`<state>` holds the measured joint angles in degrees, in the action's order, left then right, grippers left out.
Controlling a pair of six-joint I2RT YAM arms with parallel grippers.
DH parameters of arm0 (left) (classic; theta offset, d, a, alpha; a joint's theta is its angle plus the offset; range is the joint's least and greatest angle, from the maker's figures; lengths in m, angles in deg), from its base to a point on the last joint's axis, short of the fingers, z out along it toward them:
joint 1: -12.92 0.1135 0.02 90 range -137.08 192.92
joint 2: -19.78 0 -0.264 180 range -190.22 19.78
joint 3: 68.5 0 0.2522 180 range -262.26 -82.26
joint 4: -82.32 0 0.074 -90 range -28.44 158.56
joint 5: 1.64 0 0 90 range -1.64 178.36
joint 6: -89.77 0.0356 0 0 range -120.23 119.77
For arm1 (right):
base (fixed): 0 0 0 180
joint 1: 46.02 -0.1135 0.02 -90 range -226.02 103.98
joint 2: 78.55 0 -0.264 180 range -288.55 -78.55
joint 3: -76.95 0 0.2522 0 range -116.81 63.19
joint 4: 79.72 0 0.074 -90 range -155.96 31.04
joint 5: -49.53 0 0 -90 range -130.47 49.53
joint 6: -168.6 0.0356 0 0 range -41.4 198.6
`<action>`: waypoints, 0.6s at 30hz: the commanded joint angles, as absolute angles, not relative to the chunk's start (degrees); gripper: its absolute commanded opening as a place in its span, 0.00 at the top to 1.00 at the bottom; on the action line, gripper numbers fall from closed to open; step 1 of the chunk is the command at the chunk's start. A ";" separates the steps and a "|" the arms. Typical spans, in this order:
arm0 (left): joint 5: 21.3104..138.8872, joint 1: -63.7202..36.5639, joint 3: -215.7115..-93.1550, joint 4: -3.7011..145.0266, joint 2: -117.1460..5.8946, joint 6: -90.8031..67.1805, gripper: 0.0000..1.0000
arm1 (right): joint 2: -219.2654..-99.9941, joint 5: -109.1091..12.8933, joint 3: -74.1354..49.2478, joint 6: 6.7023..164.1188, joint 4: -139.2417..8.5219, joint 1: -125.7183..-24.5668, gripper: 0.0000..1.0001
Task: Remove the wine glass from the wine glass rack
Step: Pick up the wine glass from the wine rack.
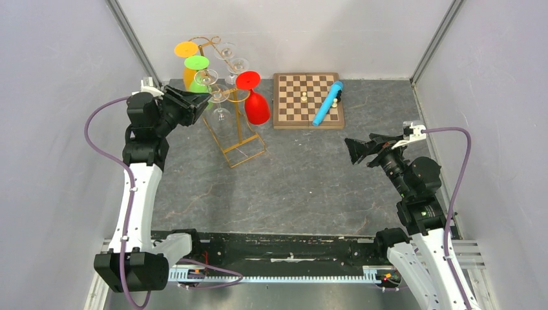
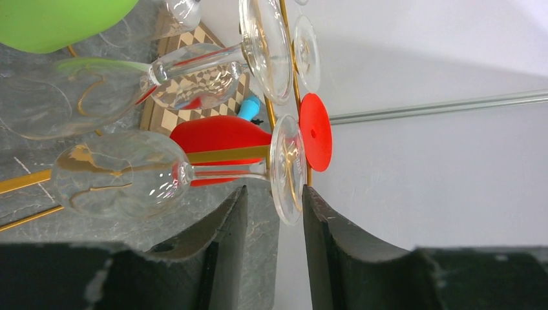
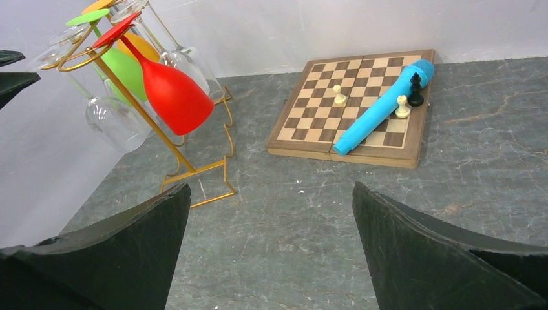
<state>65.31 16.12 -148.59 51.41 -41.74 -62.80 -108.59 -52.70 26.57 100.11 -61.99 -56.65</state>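
**One wine glass [image 2: 123, 181] not yet off the wine glass rack [image 2: 226, 155]**

At the left, the left pincer [image 2: 274, 194] stood partly open around the foot of the clear wine glass, which hung upside down on the wine glass rack at the back left of the counter [image 1: 310, 181]. Further right lay a chessboard [image 1: 307, 100] carrying a blue cylinder [image 1: 327, 103]. The right pincer [image 3: 271, 187] was wide open, holding nothing.

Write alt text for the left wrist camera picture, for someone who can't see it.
The open left gripper straddles the round foot of a clear wine glass hanging on the gold wire rack. Behind it hang a second clear glass, a red glass and a green glass.
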 commanded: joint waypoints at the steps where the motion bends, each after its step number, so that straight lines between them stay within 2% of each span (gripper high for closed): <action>1: 63.49 16.38 -149.28 55.83 -42.30 -65.97 0.58 | -108.13 -53.33 26.58 100.80 -63.43 -56.47 0.02; 18: 62.43 16.43 -147.35 59.31 -43.55 -67.40 0.66 | -108.53 -53.69 26.97 101.74 -63.90 -56.47 0.02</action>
